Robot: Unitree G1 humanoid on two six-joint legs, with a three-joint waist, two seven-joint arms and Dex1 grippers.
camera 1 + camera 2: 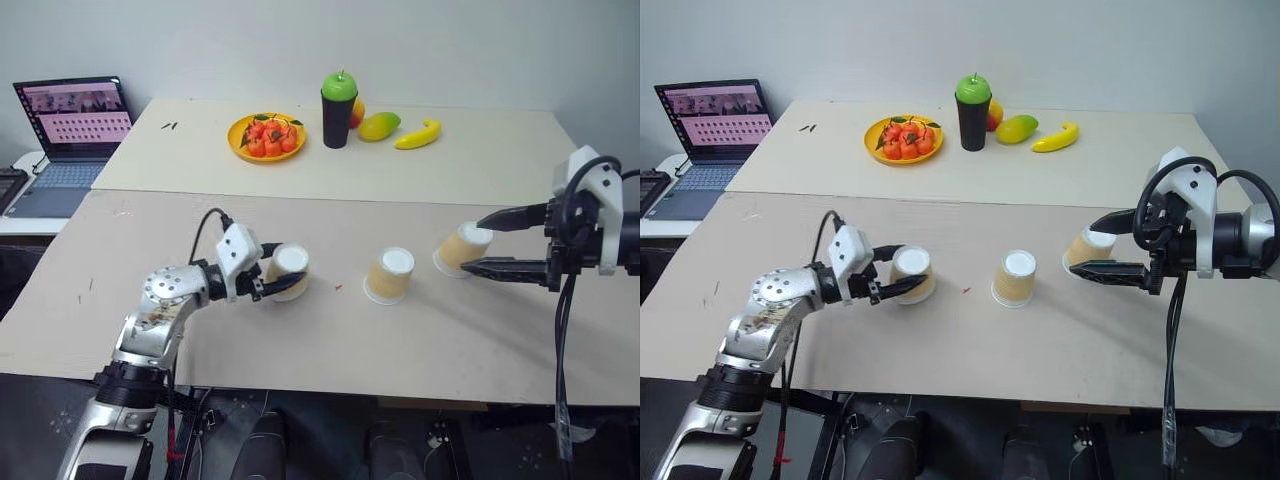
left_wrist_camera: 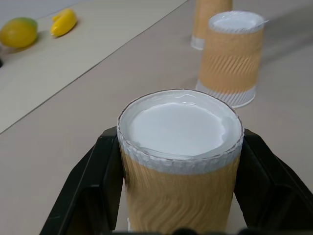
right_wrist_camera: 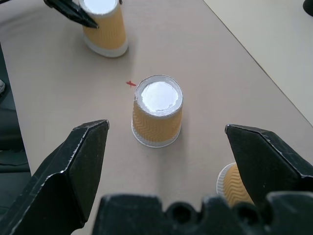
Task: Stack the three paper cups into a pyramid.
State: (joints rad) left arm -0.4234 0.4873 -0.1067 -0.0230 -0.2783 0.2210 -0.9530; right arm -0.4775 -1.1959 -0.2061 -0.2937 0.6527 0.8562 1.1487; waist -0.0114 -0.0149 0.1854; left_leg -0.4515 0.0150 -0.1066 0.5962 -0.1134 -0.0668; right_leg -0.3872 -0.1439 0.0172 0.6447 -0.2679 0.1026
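Three tan paper cups stand upside down on the table, white bases up. My left gripper (image 1: 281,271) is shut on the left cup (image 1: 293,260), with a finger pressed against each side. The middle cup (image 1: 390,275) stands free between the arms. Further right, the third cup (image 1: 458,250) stands on the table below the wide-apart fingers of my right gripper (image 1: 472,244), which is open. In the right wrist view that cup (image 3: 234,183) lies close beside one finger (image 3: 266,161).
At the back of the table are a yellow plate of red fruit (image 1: 266,138), a black cup topped by a green apple (image 1: 338,105), a mango (image 1: 378,126) and a banana (image 1: 418,134). A laptop (image 1: 75,130) sits on a side table at the far left.
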